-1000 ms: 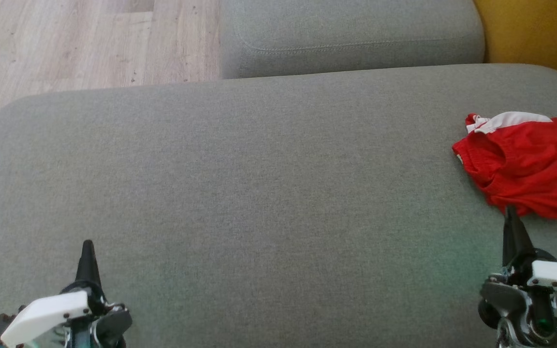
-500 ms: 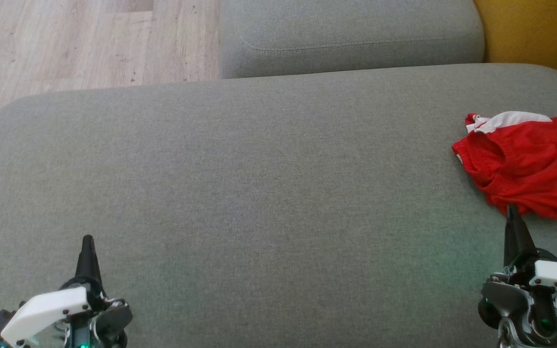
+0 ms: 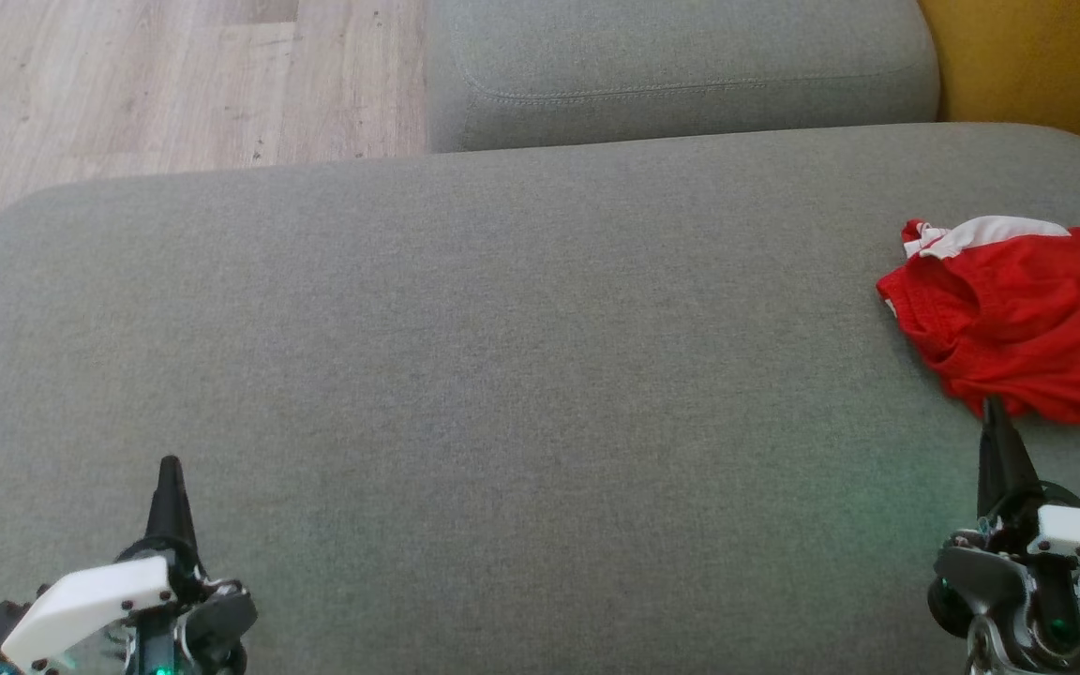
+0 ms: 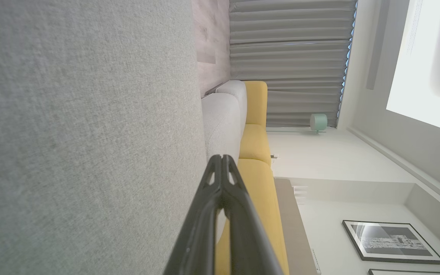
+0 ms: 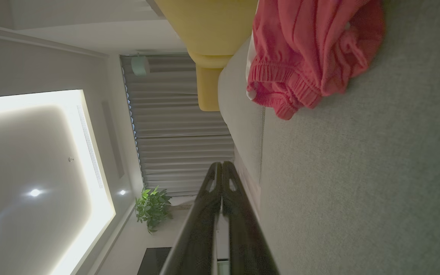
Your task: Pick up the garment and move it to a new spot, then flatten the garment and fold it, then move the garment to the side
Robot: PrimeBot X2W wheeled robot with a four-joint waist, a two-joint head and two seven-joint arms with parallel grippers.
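Note:
The garment (image 3: 1027,323), red shorts with a white band, lies crumpled at the right edge of the grey sofa cushion (image 3: 521,375); its elastic waistband faces the right wrist camera as the garment (image 5: 304,57). My right gripper (image 3: 993,405) is shut and empty, its tip just short of the garment's near hem. My left gripper (image 3: 168,464) is shut too, low at the left over bare cushion, far from the garment. Both pairs of fingers are pressed together in the wrist views: left gripper (image 4: 222,157), right gripper (image 5: 220,164).
A second grey cushion (image 3: 681,66) lies beyond the first. Wooden floor (image 3: 127,84) shows at the upper left and a yellow sofa part (image 3: 1037,56) at the upper right. The wide middle of the near cushion is bare fabric.
The left gripper, the right gripper and the garment have hardly moved.

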